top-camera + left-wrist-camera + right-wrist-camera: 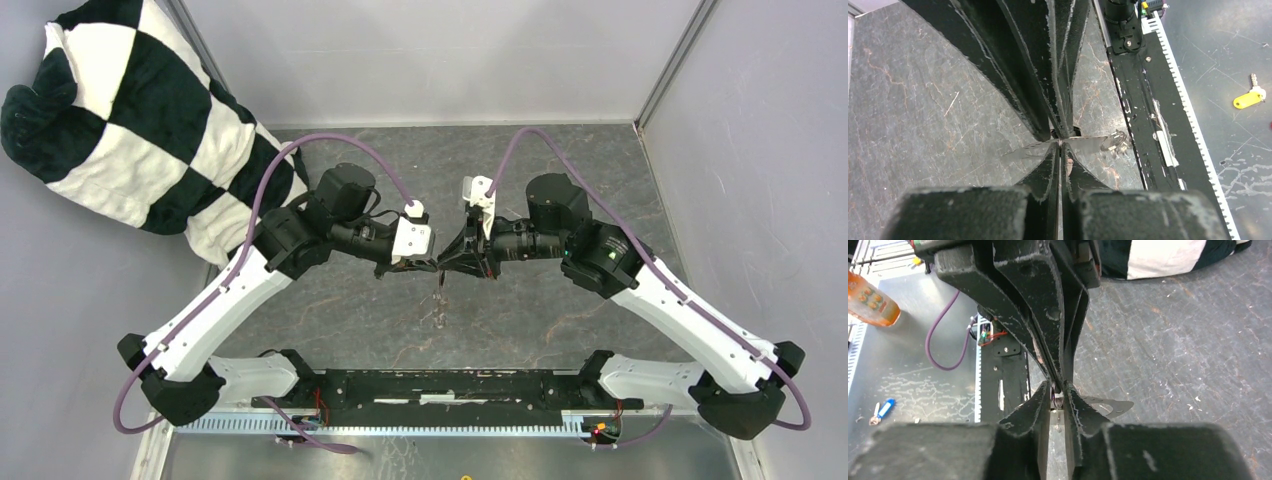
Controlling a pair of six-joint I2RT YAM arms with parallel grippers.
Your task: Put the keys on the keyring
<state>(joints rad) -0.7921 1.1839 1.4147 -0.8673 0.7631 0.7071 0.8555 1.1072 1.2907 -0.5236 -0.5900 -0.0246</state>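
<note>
A dark, marbled table (350, 320) fills the floor of a grey-walled cell; a black-and-white checked cloth (130, 110) is heaped at the far left corner, well apart from the work. A black rail (1143, 100) runs along the near edge between the arm bases; beyond it lies a paler grey surface. On that surface a yellow-tagged key (1246, 99) lies on one side; a blue-tagged key (884, 408) lies on the other, with an orange object (870, 301) and a loop of purple cable (940, 347) near it (all of these lie well away from the grippers).

The two arms meet tip to tip above the middle of the table, so each wrist view is largely blocked by the other arm's black fingers. The left gripper (1060, 150) has its pads pressed together; the thin silvery metal of the keyring (1093, 142) comes out on both sides of its tips, so it is pinched there, clear of the table. The right gripper (1058, 392) stands narrowly parted; a small wire coil (1056, 396) sits in the gap, and whether the pads press it cannot be told. From above, something small hangs just below the meeting tips; it is too small to name, and no red or black tag can be made out.
</note>
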